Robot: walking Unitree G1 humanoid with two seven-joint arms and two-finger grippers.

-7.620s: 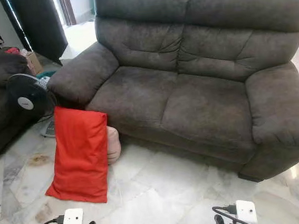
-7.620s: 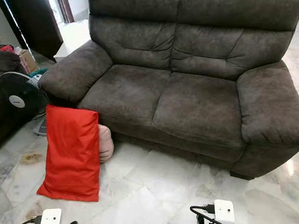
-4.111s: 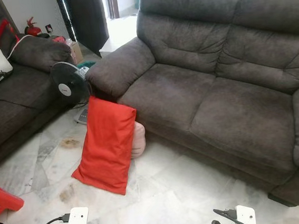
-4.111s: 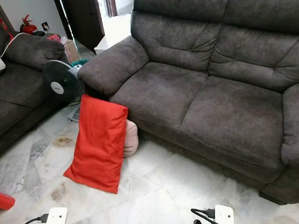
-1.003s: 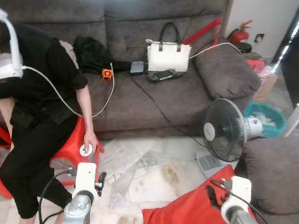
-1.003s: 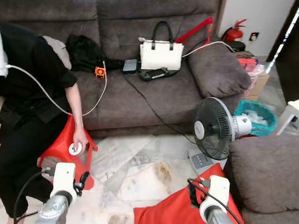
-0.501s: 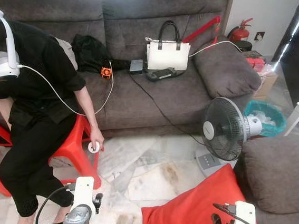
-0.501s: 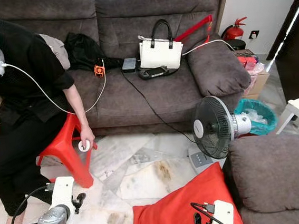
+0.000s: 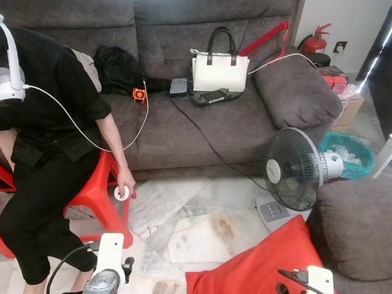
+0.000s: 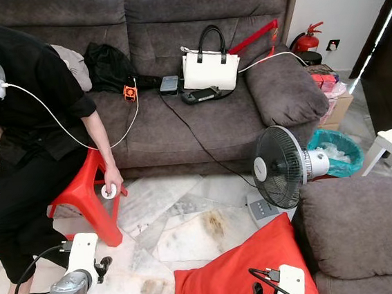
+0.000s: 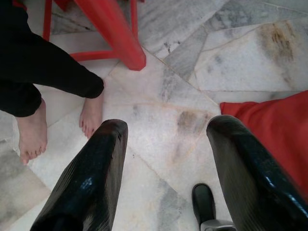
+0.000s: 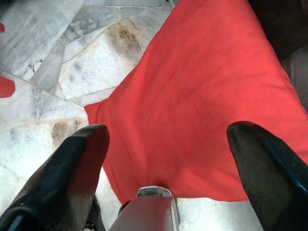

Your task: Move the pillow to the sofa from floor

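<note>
Right gripper (image 12: 166,159), fingers spread wide, hangs above the red pillow (image 10: 246,271), at about the same height as a second ago; I judge the grasp is near. One pillow lies on the marble floor (image 10: 184,235) against the sofa arm (image 10: 370,220). Left gripper (image 11: 163,159), also spread, hovers over bare tile. Beyond: one fan (image 10: 281,168), one seated person (image 10: 28,135), one white handbag (image 10: 209,66).

Home living room: grey sofas (image 9: 179,114), floor fan (image 9: 292,169), marble floor (image 9: 189,224).
</note>
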